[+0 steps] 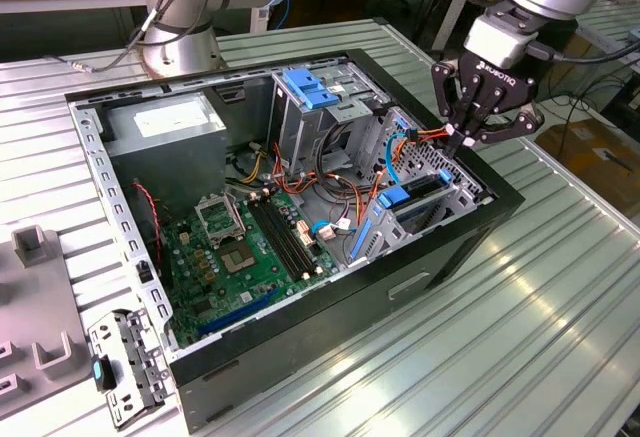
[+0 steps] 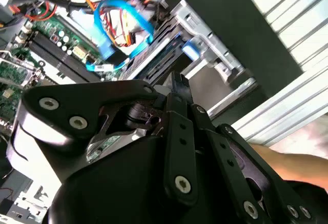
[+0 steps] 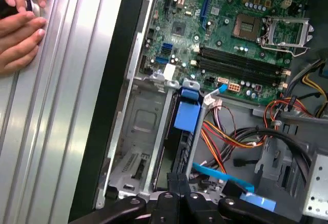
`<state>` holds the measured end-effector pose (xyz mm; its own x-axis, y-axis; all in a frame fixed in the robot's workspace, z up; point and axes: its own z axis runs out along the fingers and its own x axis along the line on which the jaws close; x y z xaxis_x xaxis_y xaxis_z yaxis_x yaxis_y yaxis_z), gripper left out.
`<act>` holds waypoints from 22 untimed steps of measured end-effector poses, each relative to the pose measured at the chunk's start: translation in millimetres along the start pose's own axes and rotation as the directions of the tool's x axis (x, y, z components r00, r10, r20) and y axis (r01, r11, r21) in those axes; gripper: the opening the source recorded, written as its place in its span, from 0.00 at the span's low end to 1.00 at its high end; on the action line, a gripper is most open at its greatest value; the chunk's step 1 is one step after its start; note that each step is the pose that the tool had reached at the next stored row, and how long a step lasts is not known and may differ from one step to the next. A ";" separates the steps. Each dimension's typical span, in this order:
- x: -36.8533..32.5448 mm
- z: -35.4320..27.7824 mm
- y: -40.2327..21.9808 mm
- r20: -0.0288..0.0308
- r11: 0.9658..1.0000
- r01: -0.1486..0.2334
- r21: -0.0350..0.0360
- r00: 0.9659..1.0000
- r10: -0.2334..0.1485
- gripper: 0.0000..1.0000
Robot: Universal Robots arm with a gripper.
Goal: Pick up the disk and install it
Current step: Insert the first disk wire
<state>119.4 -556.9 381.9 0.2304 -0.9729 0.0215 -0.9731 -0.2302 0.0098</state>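
Observation:
The disk [image 1: 418, 195] stands on edge inside the drive cage [image 1: 455, 172] at the exterior view's right end of the open computer case, its blue carrier rail [image 1: 392, 200] facing the motherboard. In the first wrist view the blue rail tab [image 3: 187, 114] tops the dark slot that holds the disk [image 3: 180, 149]. My gripper [image 1: 457, 142] hovers just above the cage's outer corner with its fingers pressed together and nothing between them. In both wrist views the shut fingertips [image 2: 177, 83] [image 3: 179, 180] point down at the cage.
Orange, red and blue cables [image 1: 400, 147] crowd the space beside the cage. The motherboard [image 1: 240, 247] and a grey box [image 1: 165, 122] fill the case. A person's hand [image 3: 20, 24] rests on the ribbed table. A second arm's base [image 1: 180, 27] and a metal bracket [image 1: 125, 362] stand outside the case.

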 end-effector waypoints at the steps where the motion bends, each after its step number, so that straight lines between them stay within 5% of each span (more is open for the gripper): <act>1: 1.5 -0.1 -13.2 0.000 1.000 0.002 -0.001 1.000 -0.002 0.11; 22: 1.3 -0.1 -14.5 -0.001 1.000 0.020 -0.001 1.000 -0.020 0.11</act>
<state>133.9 -554.8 381.9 0.2494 -0.9682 0.0220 -0.9684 -0.2492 0.0107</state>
